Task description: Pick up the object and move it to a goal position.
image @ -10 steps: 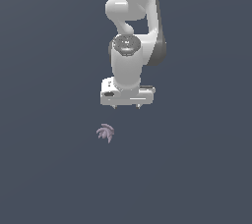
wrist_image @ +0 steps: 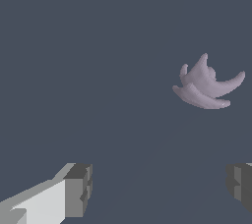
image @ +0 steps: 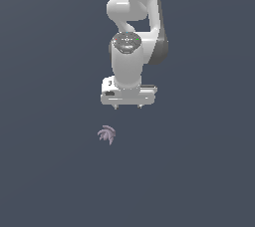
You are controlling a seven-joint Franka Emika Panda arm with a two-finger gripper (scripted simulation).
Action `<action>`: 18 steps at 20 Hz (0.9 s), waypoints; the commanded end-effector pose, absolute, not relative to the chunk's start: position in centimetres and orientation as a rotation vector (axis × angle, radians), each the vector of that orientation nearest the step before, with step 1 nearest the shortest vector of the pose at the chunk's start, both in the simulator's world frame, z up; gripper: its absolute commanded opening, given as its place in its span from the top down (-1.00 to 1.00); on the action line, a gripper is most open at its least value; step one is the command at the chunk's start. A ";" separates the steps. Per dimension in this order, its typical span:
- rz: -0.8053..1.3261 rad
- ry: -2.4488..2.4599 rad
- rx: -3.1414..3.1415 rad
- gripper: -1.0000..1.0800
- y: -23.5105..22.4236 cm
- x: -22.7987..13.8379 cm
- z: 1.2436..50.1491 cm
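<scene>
So the object (image: 106,135), a little mauve-purple claw-shaped thing with curved lobes fanned out, is lying by itself on the flat dark grey surface (image: 45,181), a bit below and left of centre in the exterior view. Nothing is touching it. In the wrist view it shows up clearly (wrist_image: 206,84) in the upper right of the frame, lobes curling outward, and it's not lined up between the fingers. The gripper (image: 127,106) hangs above it on the white Panda arm (image: 130,47), up and toward the right of the object in the exterior view, near it but clearly apart. The fingers (wrist_image: 78,188) are spread wide with nothing between them; you can see one in each lower corner of the wrist view. My read: this is the approach step, no grasp yet. Next move probably needs the gripper shifted over so the claw sits centred between the fingers, then lowered and closed. It's tiny and curvy, so I'd guess it could slip out easily.
</scene>
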State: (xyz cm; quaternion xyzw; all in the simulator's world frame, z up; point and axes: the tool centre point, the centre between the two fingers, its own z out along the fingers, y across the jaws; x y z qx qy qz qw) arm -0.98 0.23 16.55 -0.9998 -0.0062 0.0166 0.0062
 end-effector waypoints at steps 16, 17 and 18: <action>0.034 0.247 -3.118 -0.92 -3.2 1.8 14.0; 0.031 0.288 -3.116 -0.92 -3.7 2.2 13.6; 0.028 0.332 -3.112 -0.92 -4.3 2.6 13.1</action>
